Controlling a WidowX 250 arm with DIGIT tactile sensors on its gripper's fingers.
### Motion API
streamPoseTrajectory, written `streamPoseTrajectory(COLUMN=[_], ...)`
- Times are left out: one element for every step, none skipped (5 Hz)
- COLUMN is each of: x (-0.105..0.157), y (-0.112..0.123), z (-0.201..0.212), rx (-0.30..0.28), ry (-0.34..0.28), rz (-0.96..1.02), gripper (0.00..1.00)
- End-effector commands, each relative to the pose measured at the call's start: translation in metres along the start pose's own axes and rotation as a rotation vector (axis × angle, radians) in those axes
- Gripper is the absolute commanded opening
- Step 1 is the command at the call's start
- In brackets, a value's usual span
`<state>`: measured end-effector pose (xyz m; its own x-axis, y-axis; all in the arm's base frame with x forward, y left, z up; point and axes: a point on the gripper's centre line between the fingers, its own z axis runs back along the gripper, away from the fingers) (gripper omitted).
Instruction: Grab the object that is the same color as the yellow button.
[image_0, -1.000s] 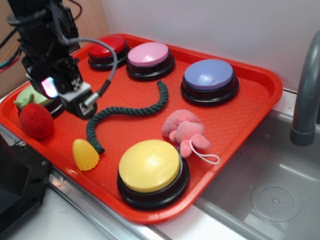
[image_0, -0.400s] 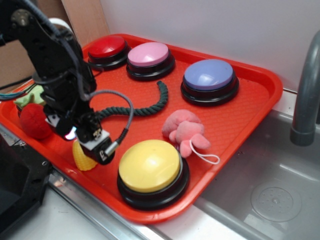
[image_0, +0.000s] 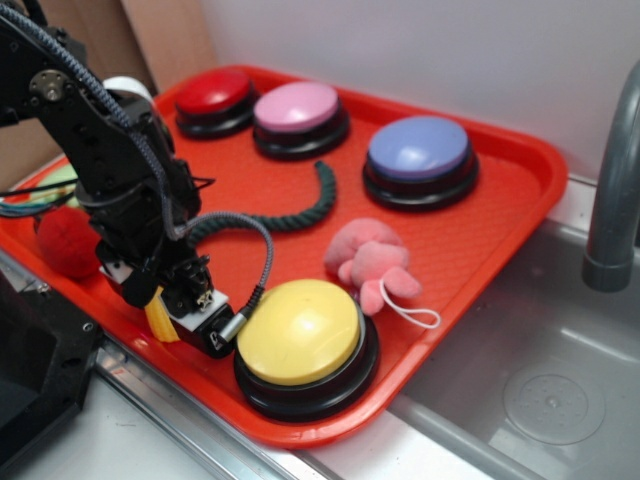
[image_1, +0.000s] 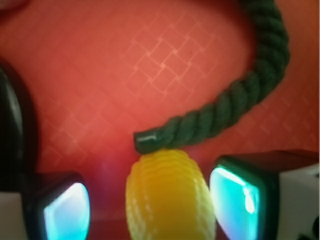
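Yellow corn cob (image_1: 169, 197) sits at six o'clock in the wrist view, between the spread fingers (image_1: 66, 210) of the gripper (image_1: 150, 205), the right one touching it; the green rope (image_1: 220, 112) end touches its tip. Approach looks done; next, I judge, close squarely on it, clear of the rope

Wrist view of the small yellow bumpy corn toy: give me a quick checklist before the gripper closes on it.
1. Small yellow bumpy corn toy sits between the gripper fingers: ok.
2. Jaws open, clear gap on the left side only: ok.
3. Dark green twisted rope end lies against the corn's tip, outside the fingers: ok.
4. Large yellow dome button close beside the gripper; clearance: cannot tell.
5. Fingers low enough on the red plastic tray: ok.
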<state>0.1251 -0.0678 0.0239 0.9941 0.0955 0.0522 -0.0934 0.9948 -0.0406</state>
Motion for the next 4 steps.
streamPoseTrajectory(x=[0.001, 0.014, 0.033, 0.056], y=[0.003, 0.005, 0.008, 0.018], z=[0.012, 0.038, 0.068, 0.118], rx=[-0.033, -0.056, -0.064, -0.131], ry=[-0.027, -0.002, -0.023, -0.061], rz=[0.034, 0.104, 0.141, 0.173], gripper=[0.0, 0.0, 0.0, 0.0])
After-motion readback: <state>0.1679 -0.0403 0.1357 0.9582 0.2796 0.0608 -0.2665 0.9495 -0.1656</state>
